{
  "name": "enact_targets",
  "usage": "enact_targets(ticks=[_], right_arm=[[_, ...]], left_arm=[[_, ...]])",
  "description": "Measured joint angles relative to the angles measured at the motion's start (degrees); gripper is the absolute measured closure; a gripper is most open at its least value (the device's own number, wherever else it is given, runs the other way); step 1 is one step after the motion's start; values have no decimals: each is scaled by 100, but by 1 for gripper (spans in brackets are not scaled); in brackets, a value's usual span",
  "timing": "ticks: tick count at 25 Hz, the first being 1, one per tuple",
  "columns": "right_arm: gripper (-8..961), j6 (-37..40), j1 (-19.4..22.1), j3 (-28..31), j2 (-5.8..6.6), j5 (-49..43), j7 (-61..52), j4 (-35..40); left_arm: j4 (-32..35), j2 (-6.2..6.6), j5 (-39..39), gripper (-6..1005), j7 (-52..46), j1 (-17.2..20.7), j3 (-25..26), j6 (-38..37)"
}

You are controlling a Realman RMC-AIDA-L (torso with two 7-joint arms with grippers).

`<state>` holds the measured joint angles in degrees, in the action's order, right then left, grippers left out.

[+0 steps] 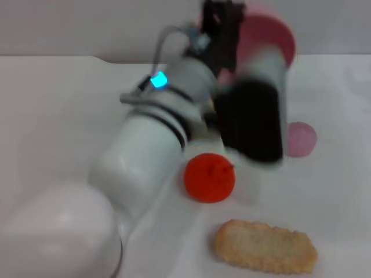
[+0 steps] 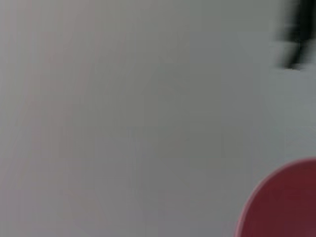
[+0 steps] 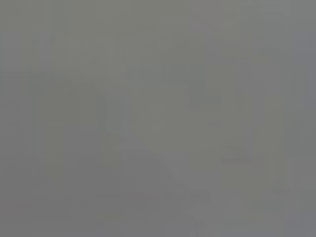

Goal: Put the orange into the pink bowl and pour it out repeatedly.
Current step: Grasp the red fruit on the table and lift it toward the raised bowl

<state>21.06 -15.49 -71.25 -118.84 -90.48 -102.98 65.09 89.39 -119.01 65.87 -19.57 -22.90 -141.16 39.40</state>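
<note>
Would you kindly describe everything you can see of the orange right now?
The orange is a bright orange-red, roundish toy fruit with a smooth surface and a small dark stem nub near its upper right. It rests on the white table, out of the pink bowl, which is raised behind it at the left gripper. The left arm passes close beside it; contact cannot be told. A beige biscuit-like piece lies nearer the robot, apart from it.
</note>
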Motion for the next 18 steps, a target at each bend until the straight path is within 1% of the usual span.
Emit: enact_targets(ticks=[1,2,5,8,9,10,11,12,14,18], right_arm=[[350,146,0,-10,2,-11,-62,-4],[350,303,0,-10,5,-21,-112,-5],[349,805,0,-11,10,-33,-198,1],[349,1494,-27,-30,15,-54,-263,40],[349,1743,-47,-54,17,-89,-309,63],[348,1935,-61,-80,20,-165,-404,104],[348,2102,-75,-118,21,-289,-547,159],[347,2238,-86,-156,21,-470,-737,229],[347,2472,-106,-258,21,-938,-1227,394],[345,2812,-76,-456,-6,-1819,-2177,822]], left_arm=[[310,18,-784,956,-149,-40,363,133],[310,18,-784,956,-149,-40,363,133],[664,44,-2004,956,-267,-46,942,203],[896,56,-3466,956,-272,-35,1625,270],[914,60,-3727,956,-262,-43,1745,307],[923,65,-4148,956,-240,-75,1958,426],[925,75,-4816,956,-162,-171,2363,805],[925,75,-4816,956,-162,-171,2363,805],[884,79,-5126,956,-33,-276,2617,1237],[623,68,-5267,956,80,-521,3038,2047]])
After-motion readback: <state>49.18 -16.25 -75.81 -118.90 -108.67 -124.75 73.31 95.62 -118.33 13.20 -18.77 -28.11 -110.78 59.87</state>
